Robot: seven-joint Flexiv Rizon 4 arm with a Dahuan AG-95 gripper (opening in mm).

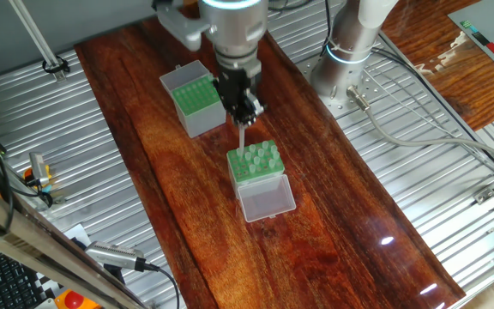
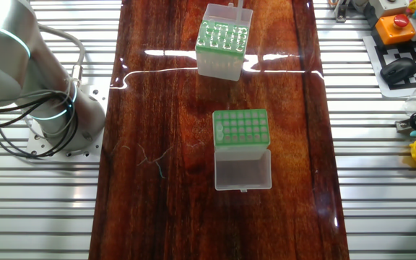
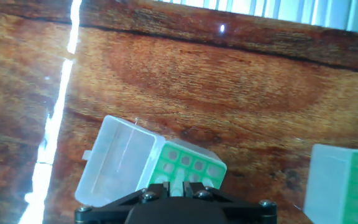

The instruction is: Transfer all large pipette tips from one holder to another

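My gripper [image 1: 244, 112] hangs over the whitish holder [image 1: 256, 167], shut on one large pipette tip [image 1: 242, 137] that points down at the green rack. Several more tips stand in that rack, and its clear lid [image 1: 267, 199] lies open toward the camera. In the hand view the gripper [image 3: 176, 186] has the tip [image 3: 178, 182] between its fingers, above the rack [image 3: 191, 165] and lid [image 3: 117, 165]. The grey-sided holder [image 1: 197, 101] stands behind and to the left, its rack holes looking empty. In the other fixed view it [image 2: 240, 128] is nearer, the whitish holder [image 2: 222, 43] farther.
Both boxes stand on a dark wooden board [image 1: 187, 223] laid over a ribbed metal table [image 1: 418, 172]. The arm's base [image 2: 49, 101] sits beside the board with cables. An emergency stop button [image 2: 396, 25] and small tools lie off the board's edge.
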